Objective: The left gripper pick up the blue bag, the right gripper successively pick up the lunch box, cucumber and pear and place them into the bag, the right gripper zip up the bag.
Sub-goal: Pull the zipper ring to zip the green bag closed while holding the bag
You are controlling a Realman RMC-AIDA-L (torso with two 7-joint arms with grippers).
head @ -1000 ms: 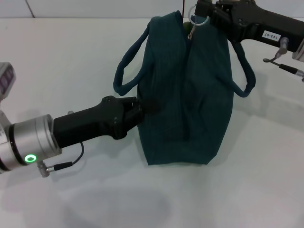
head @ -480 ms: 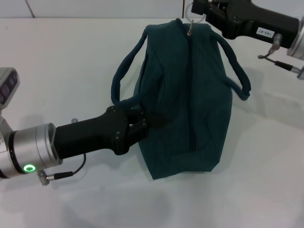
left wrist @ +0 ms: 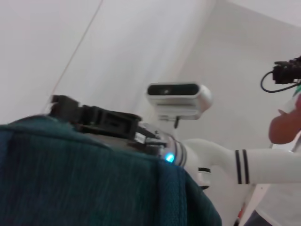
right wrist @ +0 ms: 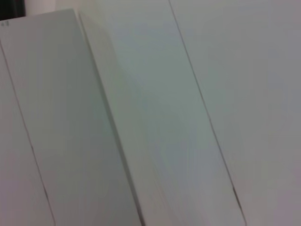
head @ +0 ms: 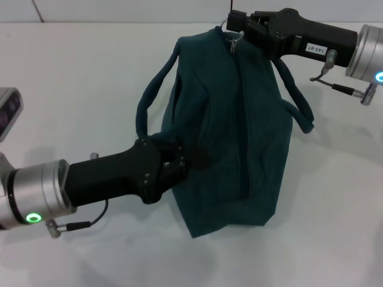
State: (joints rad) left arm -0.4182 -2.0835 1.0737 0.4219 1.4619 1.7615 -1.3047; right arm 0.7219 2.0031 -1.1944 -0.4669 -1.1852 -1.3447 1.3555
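Blue bag (head: 239, 125): left gripper (head: 182, 160) fingers clamp its side; right gripper (head: 234, 25) fingers pinch the zipper ring (head: 232, 37). We fear that ring slipping free under pull.

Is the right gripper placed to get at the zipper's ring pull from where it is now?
Probably yes: the right gripper sits at the far top end of the blue bag, right at the ring pull, nothing between. The left gripper holds the bag's side.

Both pincers (head: 190, 156) (head: 234, 25) clamped shut.
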